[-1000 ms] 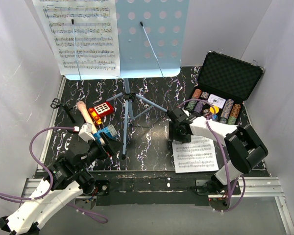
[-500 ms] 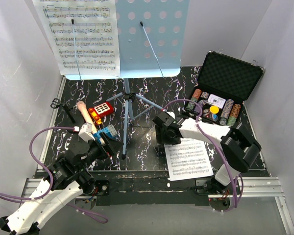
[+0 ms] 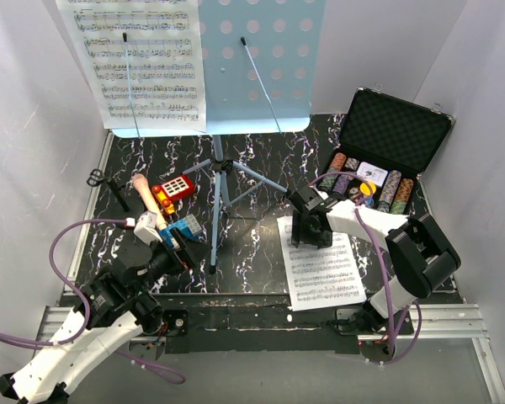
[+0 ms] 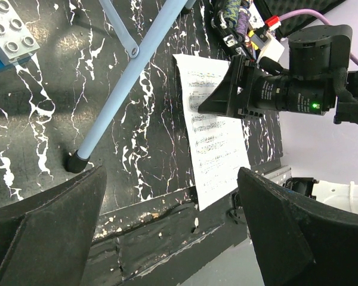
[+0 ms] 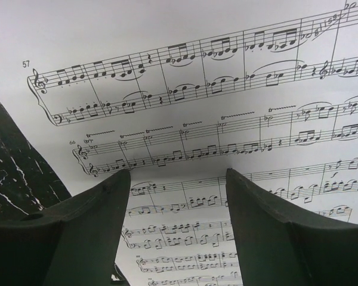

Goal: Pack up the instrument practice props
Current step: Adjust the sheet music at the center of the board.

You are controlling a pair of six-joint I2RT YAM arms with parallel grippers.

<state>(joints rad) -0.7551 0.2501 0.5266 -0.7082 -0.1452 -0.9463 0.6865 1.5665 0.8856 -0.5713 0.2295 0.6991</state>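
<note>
The light-blue music stand (image 3: 261, 59) rises at the back centre on its tripod legs (image 3: 220, 189); one leg (image 4: 116, 89) crosses the left wrist view. One sheet-music page (image 3: 143, 63) leans on its left half. Another page (image 3: 321, 265) lies flat on the table near the front right and fills the right wrist view (image 5: 227, 89). My right gripper (image 3: 307, 227) points down over that page's top edge, open (image 5: 176, 176), with the print showing between its fingers. A pale-headed microphone (image 3: 143, 192) lies at the left. My left gripper (image 3: 185, 251) hangs open (image 4: 173, 238) near the stand's front foot, holding nothing.
An open black case of poker chips (image 3: 387, 160) stands at the back right. A red keypad toy (image 3: 173, 187) and blue and grey blocks (image 3: 185, 229) lie left of the tripod. A thin black stand (image 3: 109, 189) sits at the far left. White walls enclose the table.
My right gripper swung left, dragging the flat page with it, then came back right. The page now lies further left and slightly turned. The left arm has not moved.
</note>
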